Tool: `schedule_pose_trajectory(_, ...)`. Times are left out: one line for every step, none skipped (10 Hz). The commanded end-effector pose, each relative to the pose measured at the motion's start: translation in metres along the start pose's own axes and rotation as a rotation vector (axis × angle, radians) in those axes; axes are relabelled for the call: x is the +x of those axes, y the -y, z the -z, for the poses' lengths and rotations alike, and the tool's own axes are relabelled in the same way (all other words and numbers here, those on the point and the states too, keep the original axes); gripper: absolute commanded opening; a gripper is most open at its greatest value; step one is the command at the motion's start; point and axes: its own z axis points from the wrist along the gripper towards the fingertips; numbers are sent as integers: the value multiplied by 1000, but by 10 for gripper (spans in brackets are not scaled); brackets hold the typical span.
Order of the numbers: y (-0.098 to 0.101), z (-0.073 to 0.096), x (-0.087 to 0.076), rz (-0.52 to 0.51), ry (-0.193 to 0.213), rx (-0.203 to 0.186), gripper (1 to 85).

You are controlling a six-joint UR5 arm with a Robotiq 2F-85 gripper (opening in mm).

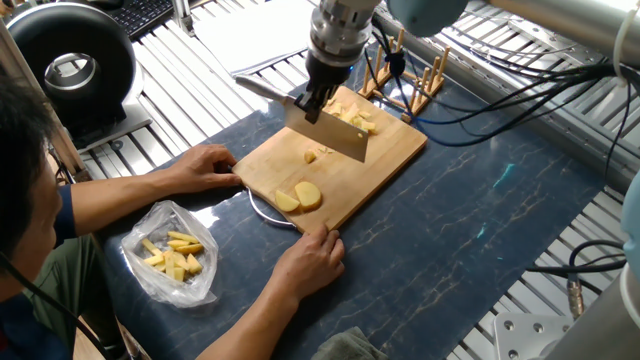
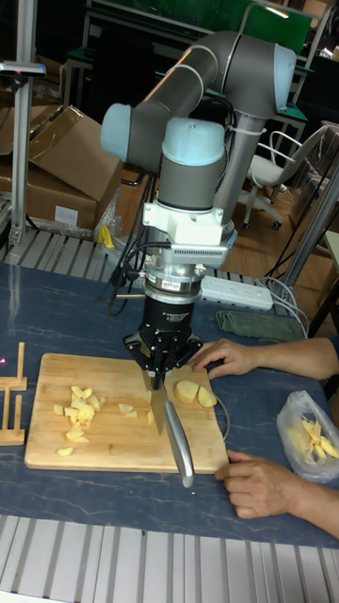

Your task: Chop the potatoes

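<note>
Fixed view: fingers clamp a cleaver above the potatoes.

Robotics lab or workshop, not a kitchen.
Cardboard boxes are stacking up behind the UR5 arm; a power strip is lying on the table.

The potatoes are pale yellow and peeled, some in a plastic bag, the rest lying on the wooden board. Two large rounded slices sit flat near the board's front edge, overlapping each other. A few small pieces lie mid-board. Farther back, a loose heap of chopped bits — short wedges and cubes — is gathered toward the far end, with one stray piece near the edge.
</note>
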Motion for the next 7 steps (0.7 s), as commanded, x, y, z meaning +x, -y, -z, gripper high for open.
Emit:
schedule_pose_trajectory(-6,-11,-6,-25,25,-5,10)
schedule_pose_trajectory(-7,-12,-6,-27,26,-3,10)
schedule_pose_trajectory(-7,-14,-6,-27,28,-3,10)
schedule_pose_trajectory(-6,-16,-7,-26,33,3,10)
schedule_pose_trajectory(-7,-18,-8,-28,36,4,10)
schedule_pose_trajectory(-6,-20,-8,-27,36,7,10)
schedule_pose_trajectory(-5,-21,-8,-27,38,9,10)
